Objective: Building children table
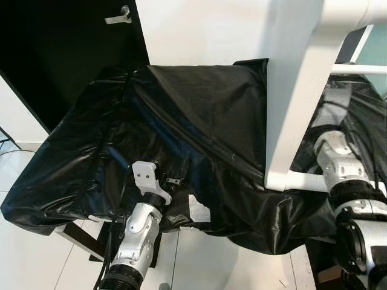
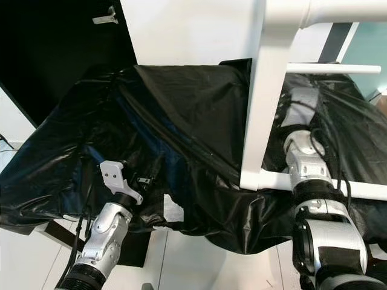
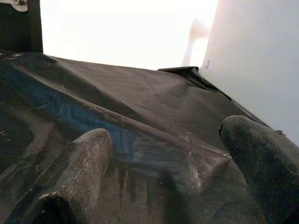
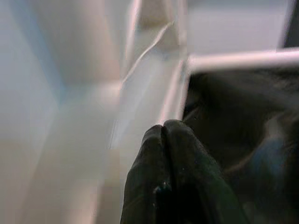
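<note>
Head view: white table frame [image 1: 284,121] stands upright on the black sheet [image 1: 199,103], nearer the right arm. Left wrist view: left gripper [image 3: 163,154], fingers apart, hovers over sheet. Right wrist view: right gripper [image 4: 163,135], fingers together, beside the frame's rail [image 4: 243,60].

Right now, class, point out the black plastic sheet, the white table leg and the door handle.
black plastic sheet [image 1: 199,103]: left eye view, its flat upper middle.
white table leg [image 2: 260,109]: right eye view, mid-length of the upright.
door handle [image 1: 118,17]: left eye view, its lever.
</note>
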`<state>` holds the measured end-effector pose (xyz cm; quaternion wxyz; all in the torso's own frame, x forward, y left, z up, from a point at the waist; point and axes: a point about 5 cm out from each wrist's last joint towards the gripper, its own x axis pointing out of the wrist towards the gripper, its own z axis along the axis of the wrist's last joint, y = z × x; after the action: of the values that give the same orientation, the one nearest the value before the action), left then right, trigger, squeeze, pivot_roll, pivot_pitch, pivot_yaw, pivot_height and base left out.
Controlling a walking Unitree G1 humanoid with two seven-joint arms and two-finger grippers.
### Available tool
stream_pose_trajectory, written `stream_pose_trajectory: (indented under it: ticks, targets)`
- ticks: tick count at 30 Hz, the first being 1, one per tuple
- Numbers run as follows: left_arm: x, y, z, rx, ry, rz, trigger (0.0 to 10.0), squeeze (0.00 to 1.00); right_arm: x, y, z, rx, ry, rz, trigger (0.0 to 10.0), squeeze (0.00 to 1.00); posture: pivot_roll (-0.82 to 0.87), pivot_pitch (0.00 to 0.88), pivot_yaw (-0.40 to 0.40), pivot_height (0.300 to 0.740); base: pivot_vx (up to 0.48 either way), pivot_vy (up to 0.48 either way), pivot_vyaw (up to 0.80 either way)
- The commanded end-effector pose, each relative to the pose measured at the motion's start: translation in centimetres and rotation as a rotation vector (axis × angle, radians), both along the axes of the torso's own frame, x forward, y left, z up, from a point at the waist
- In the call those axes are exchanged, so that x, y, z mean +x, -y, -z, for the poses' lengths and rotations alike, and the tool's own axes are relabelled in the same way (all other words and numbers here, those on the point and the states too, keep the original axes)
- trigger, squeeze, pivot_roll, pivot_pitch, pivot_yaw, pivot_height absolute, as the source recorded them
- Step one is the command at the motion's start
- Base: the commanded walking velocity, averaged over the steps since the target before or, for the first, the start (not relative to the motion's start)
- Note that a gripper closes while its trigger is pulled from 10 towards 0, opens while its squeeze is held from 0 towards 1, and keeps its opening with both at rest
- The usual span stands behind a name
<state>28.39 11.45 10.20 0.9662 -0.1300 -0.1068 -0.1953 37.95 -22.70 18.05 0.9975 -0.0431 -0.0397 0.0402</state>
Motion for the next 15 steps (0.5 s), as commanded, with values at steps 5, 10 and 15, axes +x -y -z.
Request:
stream_pose_trajectory:
  ticks: [5,10,15]
  targets:
    - [-0.2,0.8,0.0,0.045,0.058,0.186,10.0,0.00,-0.2,-5.0,2.3,0.102,-0.111,-0.398,10.0,0.00,-0.02,0.000,0.031,0.740,0.000,0.000,0.00]
    - [-0.2,1.0,0.0,0.044,0.057,0.193,10.0,0.00,-0.8,-5.8,3.6,0.145,-0.142,-0.505,10.0,0.00,-0.03,0.000,0.035,0.740,0.000,0.000,0.00]
    - [-0.3,1.3,0.1,0.043,0.059,0.207,10.0,0.00,-1.1,-6.5,4.0,0.175,-0.150,-0.549,10.0,0.00,-0.04,0.000,0.038,0.740,0.000,0.000,0.00]
